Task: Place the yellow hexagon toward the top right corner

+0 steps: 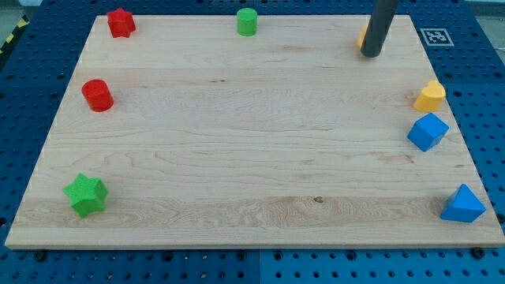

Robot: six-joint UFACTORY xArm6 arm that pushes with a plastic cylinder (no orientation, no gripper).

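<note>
My dark rod comes down at the view's top right, with my tip (371,54) on the wooden board (252,158). A sliver of the yellow hexagon (362,36) shows at the rod's left edge, just above my tip. The rod hides most of the block, so I cannot make out its shape. It appears to touch the rod. It lies near the board's top edge, a little left of the top right corner.
A yellow heart (430,95), a blue cube-like block (427,131) and a blue triangular block (462,205) line the right edge. A green cylinder (247,21) and red star (121,22) sit along the top. A red cylinder (98,95) and green star (86,195) are at the left.
</note>
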